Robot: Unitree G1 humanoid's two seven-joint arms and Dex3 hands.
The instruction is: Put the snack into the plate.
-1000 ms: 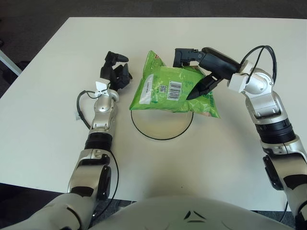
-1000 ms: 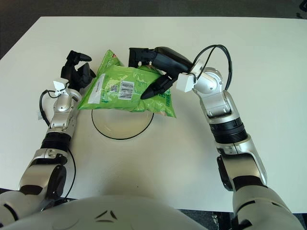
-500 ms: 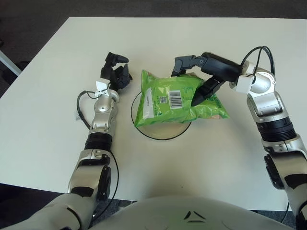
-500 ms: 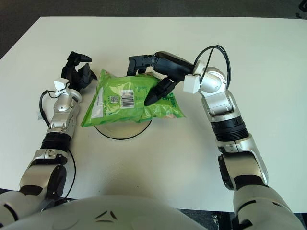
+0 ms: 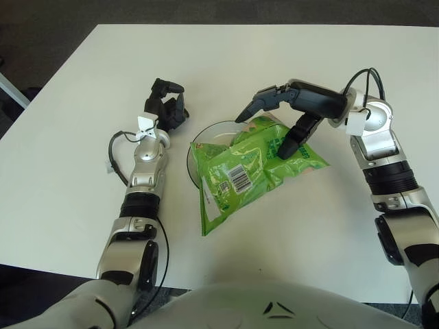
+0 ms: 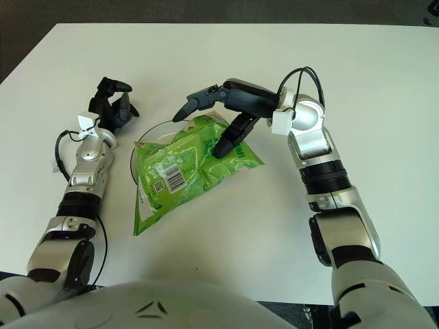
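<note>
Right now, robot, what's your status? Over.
Right hand open above the snack. Left hand idle beside the plate. Snack lying across plate, overhanging. Nothing blocking.

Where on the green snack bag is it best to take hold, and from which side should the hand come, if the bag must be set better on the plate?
Probably the far right end of the snack bag, under the right hand, whose fingers stand open. That end lies raised over the plate rim, while the near left corner hangs onto the table. Come from above and the right. The left hand shows left of the plate.

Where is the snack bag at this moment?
The snack bag lies across the plate at the table's centre, its near end overhanging the rim, under the open right hand.
</note>
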